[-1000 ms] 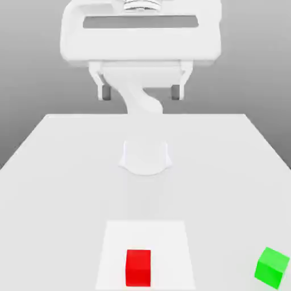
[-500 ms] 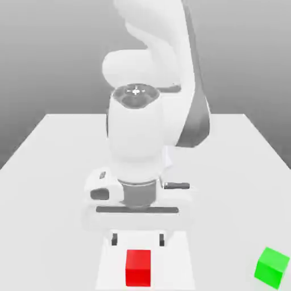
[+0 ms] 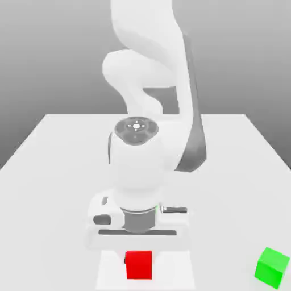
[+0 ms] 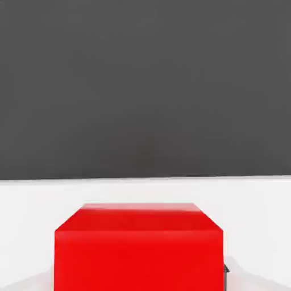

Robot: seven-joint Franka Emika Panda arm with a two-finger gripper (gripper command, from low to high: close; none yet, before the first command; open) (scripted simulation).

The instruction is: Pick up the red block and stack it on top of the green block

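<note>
With jaws closed on the red block [image 3: 139, 265] at lower centre, an off-centre grip could drop it before reaching the green block [image 3: 272, 266] at lower right.

The red block [image 3: 139, 265], right under the hand [image 3: 138, 257], has smooth, matt faces of one flat colour with no grain or sheen; up close in the hand view [image 4: 138, 250] its top and front look evenly painted. The green block [image 3: 271, 266], well off to the hand's side, shows the same smooth plain finish. The desk [image 3: 51, 170] is a smooth matt white. The arm's shell [image 3: 142, 153] looks like smooth white plastic with a soft gloss and dark grey inlays.
</note>
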